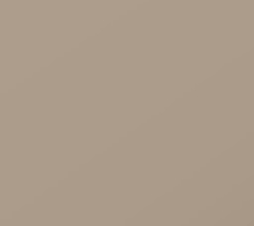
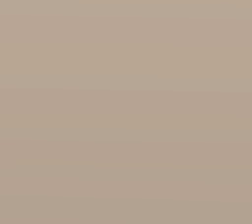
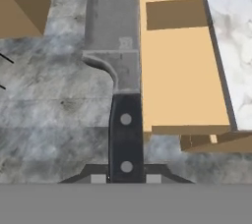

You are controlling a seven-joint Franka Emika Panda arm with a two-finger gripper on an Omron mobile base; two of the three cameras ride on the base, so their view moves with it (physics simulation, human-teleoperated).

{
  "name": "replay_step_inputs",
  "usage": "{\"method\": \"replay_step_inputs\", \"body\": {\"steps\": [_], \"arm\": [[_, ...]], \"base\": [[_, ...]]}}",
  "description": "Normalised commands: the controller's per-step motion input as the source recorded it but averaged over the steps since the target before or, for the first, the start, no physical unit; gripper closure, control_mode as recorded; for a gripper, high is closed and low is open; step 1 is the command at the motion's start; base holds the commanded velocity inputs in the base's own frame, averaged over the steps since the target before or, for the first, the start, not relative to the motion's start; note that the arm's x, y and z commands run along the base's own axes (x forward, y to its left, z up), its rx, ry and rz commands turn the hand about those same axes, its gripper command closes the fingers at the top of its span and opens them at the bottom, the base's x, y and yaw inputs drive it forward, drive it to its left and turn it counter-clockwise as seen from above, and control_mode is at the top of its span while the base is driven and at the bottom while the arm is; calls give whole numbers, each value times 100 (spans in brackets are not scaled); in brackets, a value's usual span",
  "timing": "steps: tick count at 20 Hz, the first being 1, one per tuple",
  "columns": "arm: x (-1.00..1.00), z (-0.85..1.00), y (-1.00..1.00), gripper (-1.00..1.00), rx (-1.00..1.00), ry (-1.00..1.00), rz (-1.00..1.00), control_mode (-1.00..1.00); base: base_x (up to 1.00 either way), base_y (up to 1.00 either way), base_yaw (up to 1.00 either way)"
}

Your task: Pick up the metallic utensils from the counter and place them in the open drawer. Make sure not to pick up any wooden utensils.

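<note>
Gripper point(image 3: 126, 176) is clamped nearly closed on the kitchen knife point(image 3: 123, 85), pinching its black riveted handle; the grey steel blade runs straight out ahead of the fingers point(image 3: 98, 178), long axis in line with them. Open drawer point(image 3: 182, 80) sits just to the right of the blade in the hand view, below it: light-wood, shallow, flat bare floor. White veined marble counter point(image 3: 236, 36) lies further right. Next move likely shifts the knife right over the drawer.

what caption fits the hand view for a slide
Gripper holds the black-handled knife by its handle, blade pointing away, beside the open drawer under the marble counter.
</note>
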Motion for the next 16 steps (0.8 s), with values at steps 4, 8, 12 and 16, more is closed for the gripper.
{"method": "replay_step_inputs", "body": {"steps": [4, 8, 12, 16], "arm": [[100, -65, 0, 100, -6, 11, 7, -100], [100, -16, -5, 100, 4, 15, 6, -100], [100, -2, 0, 100, 0, 19, 3, -100], [67, -8, 0, 100, -9, 6, 3, -100]], "base": [[0, 0, 0], [0, 0, 0], [0, 0, 0], [0, 0, 0]]}}
